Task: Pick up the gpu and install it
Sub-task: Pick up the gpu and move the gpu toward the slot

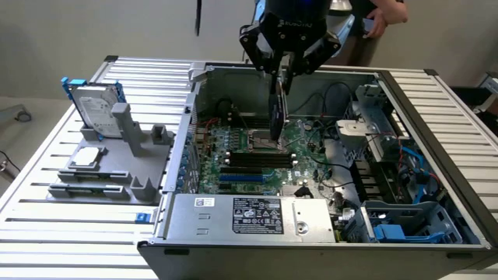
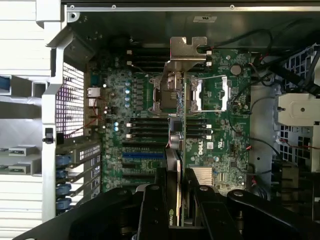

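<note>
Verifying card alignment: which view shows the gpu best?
Exterior view: the gpu hangs from the gripper above the motherboard, though its length is foreshortened. The wrist view shows it edge-on between the fingers, silver bracket at the far end.

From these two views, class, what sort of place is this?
Likely a robotics lab bench for computer assembly: an open PC case lies on a slatted metal table, and the gripper holds the gpu above its motherboard.

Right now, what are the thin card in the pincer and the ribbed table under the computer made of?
The thin black card looks shrouded in matt plastic: dull, dark. Its silver end bracket looks like bare folded sheet metal. The ribbed silver table seems aluminium: pale, evenly grooved.
</note>
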Robot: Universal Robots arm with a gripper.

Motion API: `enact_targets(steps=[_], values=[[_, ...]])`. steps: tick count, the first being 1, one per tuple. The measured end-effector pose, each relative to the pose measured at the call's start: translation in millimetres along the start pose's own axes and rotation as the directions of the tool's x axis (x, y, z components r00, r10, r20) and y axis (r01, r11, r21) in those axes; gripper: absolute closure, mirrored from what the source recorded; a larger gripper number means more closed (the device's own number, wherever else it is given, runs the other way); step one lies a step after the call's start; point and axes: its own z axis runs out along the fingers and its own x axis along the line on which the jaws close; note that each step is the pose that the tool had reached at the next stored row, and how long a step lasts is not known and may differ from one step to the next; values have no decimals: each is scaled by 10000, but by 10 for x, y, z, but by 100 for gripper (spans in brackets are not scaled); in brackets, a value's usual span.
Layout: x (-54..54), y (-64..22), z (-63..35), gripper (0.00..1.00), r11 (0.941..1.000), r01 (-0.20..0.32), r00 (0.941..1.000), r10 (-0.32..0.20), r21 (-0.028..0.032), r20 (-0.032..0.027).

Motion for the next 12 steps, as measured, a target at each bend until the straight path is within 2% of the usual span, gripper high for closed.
enact_targets(steps=[3, 6, 9, 12], values=[[-56, -4, 52, 74, 9999, 137, 9999, -137, 70, -13], [-63, -7, 100, 74, 9983, 570, 9984, -569, 117, -49], [-65, -10, 134, 74, 9936, 1124, 9936, -1123, 130, -97], [-65, -12, 159, 74, 9862, 1652, 9862, -1650, 140, -143]])
